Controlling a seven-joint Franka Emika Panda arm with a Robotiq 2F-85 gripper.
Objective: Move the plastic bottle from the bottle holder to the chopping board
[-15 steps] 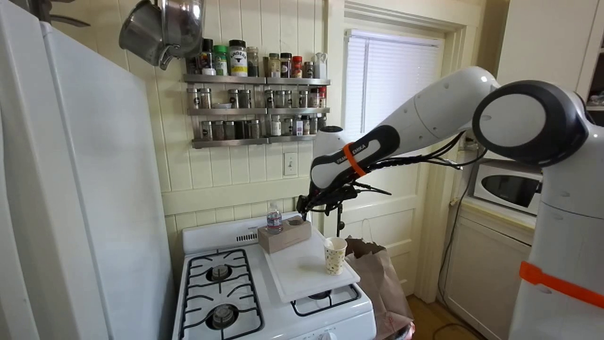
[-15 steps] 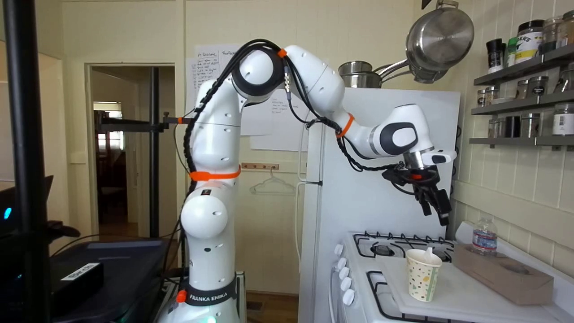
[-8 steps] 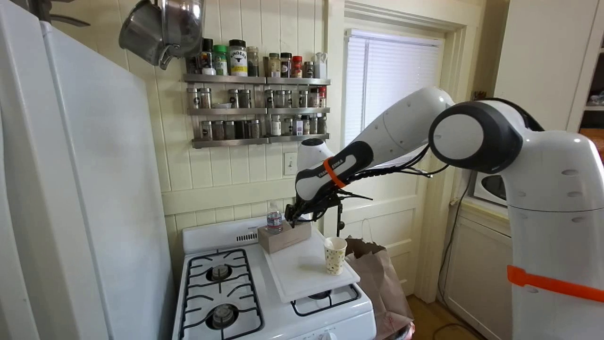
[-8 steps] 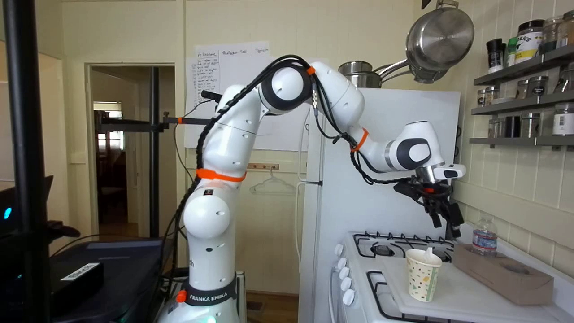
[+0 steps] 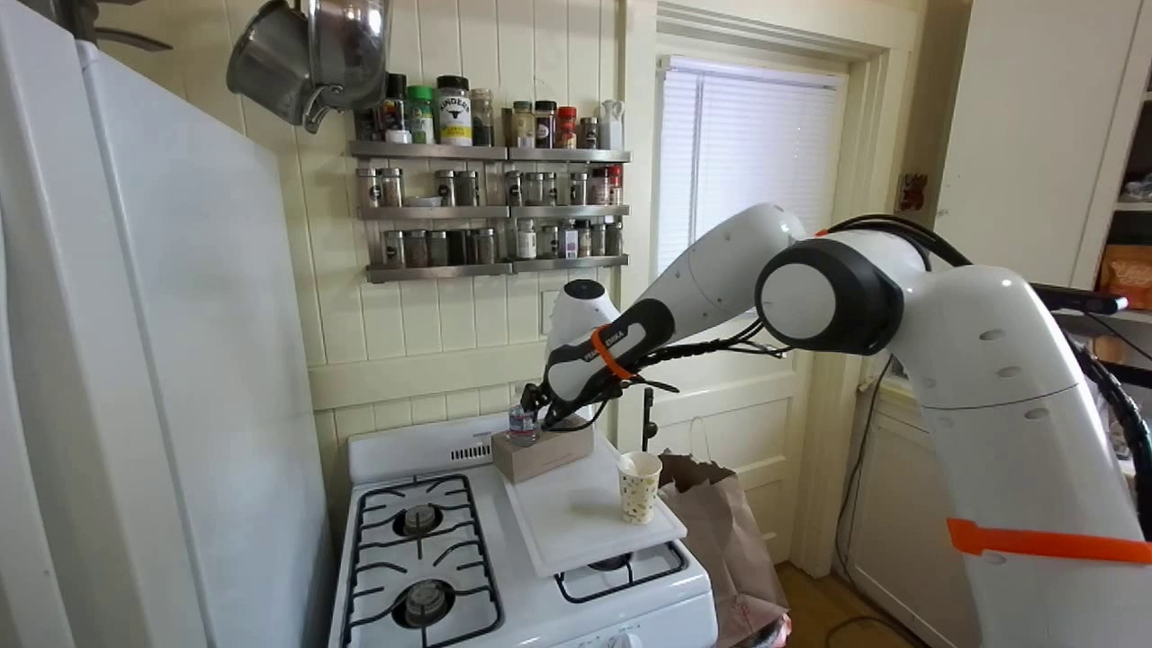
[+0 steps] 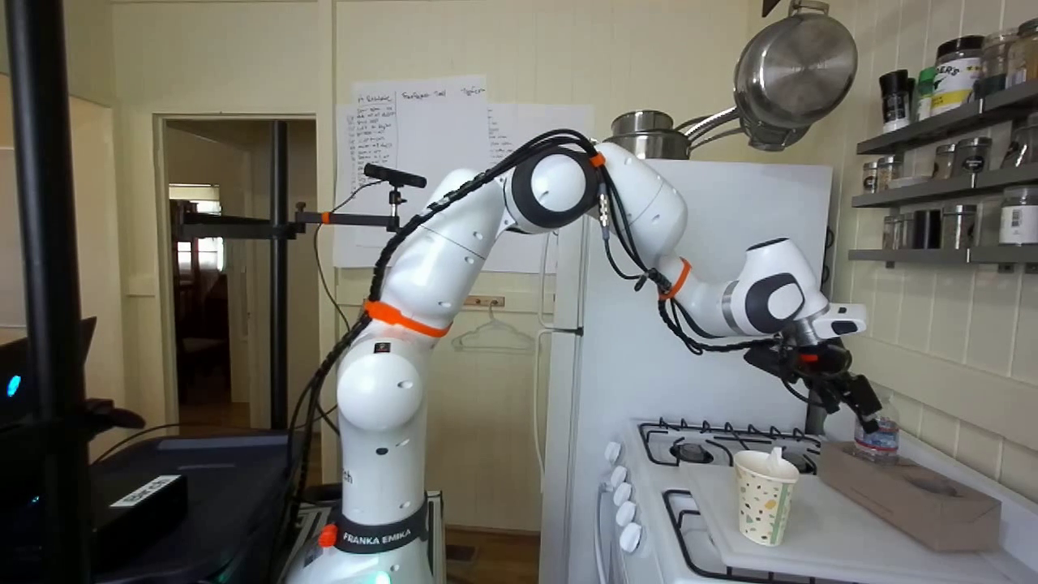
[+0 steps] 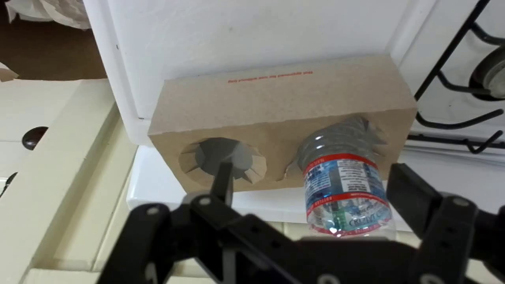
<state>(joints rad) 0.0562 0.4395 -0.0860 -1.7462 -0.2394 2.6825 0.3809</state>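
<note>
The plastic bottle [image 7: 343, 181], clear with a blue and red label, stands in a hole of the brown cardboard bottle holder [image 7: 276, 100]. It also shows in both exterior views [image 5: 522, 427] [image 6: 878, 440], partly behind the gripper. My gripper [image 7: 315, 183] is open. In the wrist view the bottle appears between its fingers, nearer the right one; the left finger overlaps the holder's empty hole. In an exterior view the gripper [image 6: 859, 412] is at the bottle's upper part; contact cannot be told. The holder rests on the back of the white chopping board [image 5: 585, 522].
A patterned paper cup [image 5: 639, 490] stands on the front part of the board. Black burner grates [image 5: 423, 531] lie beside the board on the white stove. A brown paper bag [image 5: 724, 540] stands beside the stove. The panelled wall [image 6: 932, 389] rises behind the holder.
The arm has reached forward and down, bringing the open gripper from above the holder to the bottle. The bottle, holder, board and cup have not moved.
</note>
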